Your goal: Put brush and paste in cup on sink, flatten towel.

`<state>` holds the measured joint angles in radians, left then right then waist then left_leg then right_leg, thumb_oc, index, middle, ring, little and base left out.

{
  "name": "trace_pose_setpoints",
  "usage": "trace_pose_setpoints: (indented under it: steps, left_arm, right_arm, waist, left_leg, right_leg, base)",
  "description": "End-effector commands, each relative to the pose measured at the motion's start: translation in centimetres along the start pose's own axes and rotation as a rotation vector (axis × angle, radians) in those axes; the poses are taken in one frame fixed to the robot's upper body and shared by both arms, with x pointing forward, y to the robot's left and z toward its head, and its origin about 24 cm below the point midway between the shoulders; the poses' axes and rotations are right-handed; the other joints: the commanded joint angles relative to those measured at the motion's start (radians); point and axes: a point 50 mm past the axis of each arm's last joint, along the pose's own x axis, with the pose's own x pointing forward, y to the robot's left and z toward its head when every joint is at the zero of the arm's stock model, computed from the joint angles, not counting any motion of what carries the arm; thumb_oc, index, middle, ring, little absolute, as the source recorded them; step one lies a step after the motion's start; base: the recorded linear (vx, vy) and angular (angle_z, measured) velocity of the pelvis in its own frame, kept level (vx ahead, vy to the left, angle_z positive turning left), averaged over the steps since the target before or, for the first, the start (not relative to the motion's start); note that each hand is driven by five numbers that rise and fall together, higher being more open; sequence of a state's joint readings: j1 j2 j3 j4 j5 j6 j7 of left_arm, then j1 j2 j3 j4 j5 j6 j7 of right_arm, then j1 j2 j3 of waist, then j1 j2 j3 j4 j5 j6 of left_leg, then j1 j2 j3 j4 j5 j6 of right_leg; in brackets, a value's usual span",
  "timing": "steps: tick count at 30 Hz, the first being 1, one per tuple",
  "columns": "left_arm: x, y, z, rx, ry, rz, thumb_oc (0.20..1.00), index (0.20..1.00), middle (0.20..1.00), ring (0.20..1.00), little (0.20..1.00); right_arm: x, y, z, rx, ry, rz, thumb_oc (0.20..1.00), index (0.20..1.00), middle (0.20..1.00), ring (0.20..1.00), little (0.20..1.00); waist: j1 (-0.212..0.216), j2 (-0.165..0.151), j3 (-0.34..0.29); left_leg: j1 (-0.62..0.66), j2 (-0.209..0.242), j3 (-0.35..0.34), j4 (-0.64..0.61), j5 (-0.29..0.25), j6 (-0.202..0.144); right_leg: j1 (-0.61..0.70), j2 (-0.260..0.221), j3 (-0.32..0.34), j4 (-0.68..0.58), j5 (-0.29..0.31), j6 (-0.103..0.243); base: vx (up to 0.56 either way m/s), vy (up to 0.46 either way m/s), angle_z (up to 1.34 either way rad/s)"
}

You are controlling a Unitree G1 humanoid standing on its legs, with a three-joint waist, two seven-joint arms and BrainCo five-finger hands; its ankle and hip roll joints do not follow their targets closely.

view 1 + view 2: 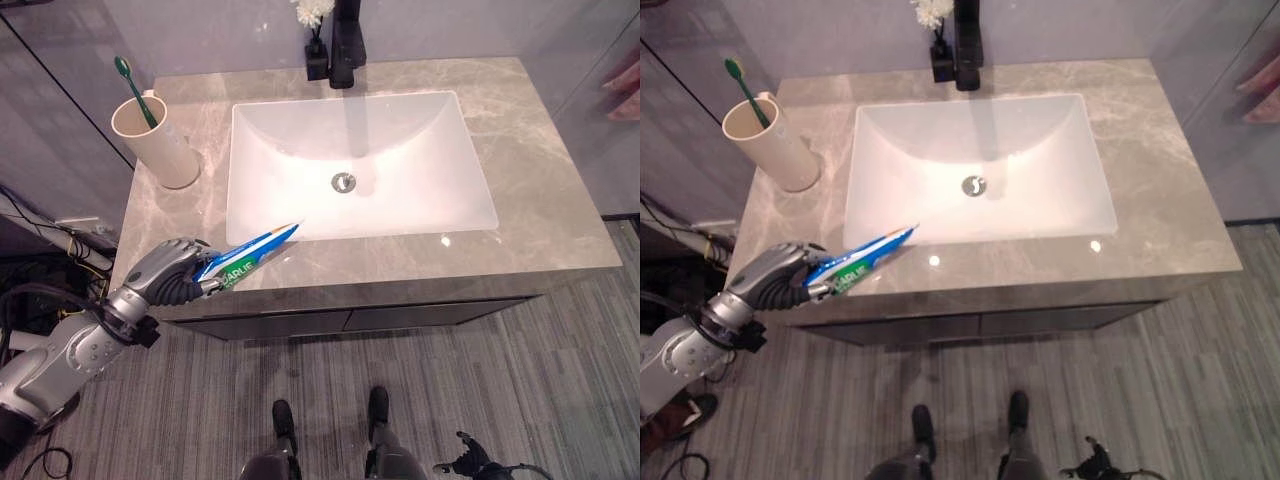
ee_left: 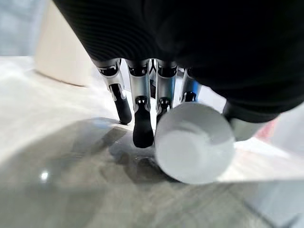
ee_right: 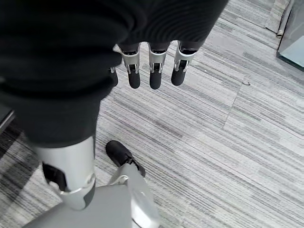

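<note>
From the left eye view, the blue, green and white toothpaste tube [image 1: 247, 257] lies low over the front left of the grey marble-patterned countertop [image 1: 540, 190]. Its long axis runs on a diagonal: the flat crimped end points up and right toward the front rim of the white rectangular basin [image 1: 360, 165], and the cap end sits inside the left hand [image 1: 172, 272], whose fingers are curled round the tube. The hand is at the counter's front edge. Well behind it, at the back left corner, stands the cream cylindrical cup [image 1: 155, 140] with the green-handled toothbrush [image 1: 133, 88] upright in it, head up and leaning left. A black faucet [image 1: 345, 40] and a small black vase of white flowers [image 1: 316, 35] stand behind the basin. Bare counter lies between hand and cup and all along the right side.

The right eye view shows the same layout, the tube's tip just past the basin's front rim.

The left wrist view adds the tube's round white cap [image 2: 194, 142] end-on, pinned between fingers [image 2: 142, 118] and thumb, just above the counter.

In the right wrist view the right hand [image 3: 151, 66] hangs over the grey striped floor [image 3: 237, 142], fingers relaxed and holding nothing.
</note>
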<state>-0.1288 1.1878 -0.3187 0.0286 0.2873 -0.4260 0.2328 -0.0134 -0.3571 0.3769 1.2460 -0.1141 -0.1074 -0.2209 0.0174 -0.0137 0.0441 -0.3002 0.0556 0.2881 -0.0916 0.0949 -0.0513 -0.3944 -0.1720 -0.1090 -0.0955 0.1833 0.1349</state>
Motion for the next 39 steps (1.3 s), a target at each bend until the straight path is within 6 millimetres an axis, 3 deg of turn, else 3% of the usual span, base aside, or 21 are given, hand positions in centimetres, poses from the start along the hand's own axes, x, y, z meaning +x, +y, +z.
trace_pose_setpoints:
  steps: [1,6,15,16,17,18,19,20,23,35,36,38,39]
  left_arm:
    - [-2.5,-6.4,0.9,0.041,-0.028,-0.318,0.2,0.2,0.2,0.2,0.2]
    - [-2.0,-5.8,0.6,0.09,-0.022,-0.258,0.2,0.2,0.2,0.2,0.2]
    - [-2.1,-5.3,-0.7,0.218,0.018,-0.186,0.2,0.2,0.2,0.2,0.2]
    - [-2.1,-5.3,-0.7,0.227,0.016,-0.186,0.297,0.297,0.297,0.297,0.297]
    - [-2.2,-5.5,-0.7,0.228,0.02,-0.188,0.467,0.467,0.467,0.467,0.467]
    - [-2.2,-5.6,-0.5,0.227,0.016,-0.191,0.561,0.561,0.561,0.561,0.561]
    - [-2.2,-5.6,-0.5,0.227,0.015,-0.189,0.598,0.598,0.598,0.598,0.598]
    - [-2.3,-5.7,-0.4,0.228,0.014,-0.19,0.74,0.74,0.74,0.74,0.74]
    - [-2.2,-5.8,-0.3,0.228,0.013,-0.186,0.824,0.824,0.824,0.824,0.824]
    - [-1.6,-5.7,0.0,0.259,-0.018,-0.188,0.724,0.724,0.724,0.724,0.724]
    - [-1.4,-5.6,-0.1,0.289,-0.029,-0.193,0.608,0.608,0.608,0.608,0.608]
    - [-1.2,-5.5,-0.1,0.319,-0.044,-0.199,0.548,0.548,0.548,0.548,0.548]
    - [-1.2,-5.5,-0.1,0.335,-0.051,-0.2,0.47,0.47,0.47,0.47,0.47]
  right_arm:
    - [0.3,-1.8,0.4,-0.016,-0.028,-0.071,1.0,1.0,1.0,1.0,1.0]
    - [-0.1,-1.2,-1.0,-0.005,0.013,-0.063,1.0,1.0,1.0,1.0,1.0]
    - [0.0,-1.1,-0.4,0.01,-0.005,-0.069,1.0,1.0,1.0,1.0,1.0]
    - [0.0,-1.1,-0.4,0.008,-0.007,-0.07,1.0,1.0,1.0,1.0,1.0]
    - [0.0,-1.1,-0.5,0.006,-0.006,-0.071,1.0,1.0,1.0,1.0,1.0]
    - [-0.1,-1.1,-0.8,0.007,0.007,-0.072,1.0,1.0,1.0,1.0,1.0]
    - [-0.1,-1.1,-0.9,0.008,0.013,-0.073,1.0,1.0,1.0,1.0,1.0]
    - [-0.1,-1.1,-1.2,0.007,0.023,-0.074,1.0,1.0,1.0,1.0,1.0]
    - [-0.2,-1.2,-1.8,0.006,0.049,-0.077,1.0,1.0,1.0,1.0,1.0]
    - [0.0,-1.7,-1.0,0.041,0.015,-0.099,1.0,1.0,1.0,1.0,1.0]
    - [-0.1,-1.6,-1.0,0.044,0.014,-0.099,1.0,1.0,1.0,1.0,1.0]
    - [-0.1,-1.6,-1.1,0.045,0.017,-0.099,1.0,1.0,1.0,1.0,1.0]
    - [-0.1,-1.5,-1.3,0.045,0.024,-0.099,1.0,1.0,1.0,1.0,1.0]
  waist:
    - [-0.036,-0.022,0.052]
    - [-0.039,-0.012,0.013]
    - [-0.037,-0.005,0.003]
    - [-0.036,-0.004,0.004]
    - [-0.037,-0.004,0.005]
    - [-0.038,-0.002,0.007]
    - [-0.037,-0.001,0.006]
    - [-0.038,0.001,0.006]
    - [-0.039,0.007,0.002]
    - [-0.05,0.023,0.0]
    - [-0.053,0.026,-0.002]
    - [-0.055,0.029,-0.004]
    - [-0.054,0.032,-0.007]
  left_leg:
    - [-0.02,0.078,-0.067,0.004,0.021,-0.065]
    - [0.008,0.089,-0.069,0.004,0.015,-0.07]
    - [0.009,0.093,-0.074,0.004,0.018,-0.075]
    - [0.007,0.093,-0.073,0.004,0.019,-0.076]
    - [0.003,0.093,-0.071,0.004,0.02,-0.076]
    - [-0.001,0.094,-0.071,0.004,0.022,-0.076]
    - [-0.002,0.095,-0.07,0.004,0.023,-0.076]
    - [-0.002,0.097,-0.068,0.004,0.023,-0.077]
    - [0.002,0.1,-0.063,0.004,0.023,-0.078]
    - [-0.014,0.102,-0.071,0.004,0.027,-0.079]
    - [-0.02,0.101,-0.076,0.004,0.028,-0.078]
    - [-0.023,0.103,-0.079,0.004,0.029,-0.079]
    - [-0.022,0.102,-0.08,0.004,0.028,-0.078]
  right_leg:
    - [-0.005,-0.074,-0.004,0.008,0.069,0.06]
    - [0.021,-0.07,0.0,0.008,0.054,0.056]
    - [0.028,-0.065,-0.004,0.008,0.049,0.053]
    - [0.025,-0.065,-0.003,0.008,0.05,0.053]
    - [0.02,-0.065,-0.002,0.008,0.052,0.053]
    - [0.015,-0.064,0.0,0.008,0.053,0.053]
    - [0.014,-0.063,0.0,0.008,0.053,0.052]
    - [0.013,-0.063,0.002,0.008,0.052,0.051]
    - [0.012,-0.061,0.005,0.008,0.051,0.05]
    - [-0.003,-0.051,0.029,0.008,0.045,0.043]
    - [-0.007,-0.047,0.034,0.008,0.044,0.041]
    - [-0.008,-0.045,0.039,0.008,0.042,0.039]
    - [-0.009,-0.046,0.04,0.008,0.042,0.039]
  base:
    - [0.0,0.0,0.0]
    - [0.05,-0.028,-0.1]
    - [0.0,-0.013,-0.02]
    - [-0.03,-0.007,-0.01]
    - [0.0,0.0,0.0]
    - [-0.01,-0.017,-0.04]
    - [0.0,0.0,0.0]
    - [0.0,0.0,0.0]
    - [0.0,0.0,0.0]
    - [0.0,-0.003,0.0]
    - [0.0,-0.038,0.0]
    - [0.01,-0.027,0.03]
    - [0.01,-0.019,0.03]
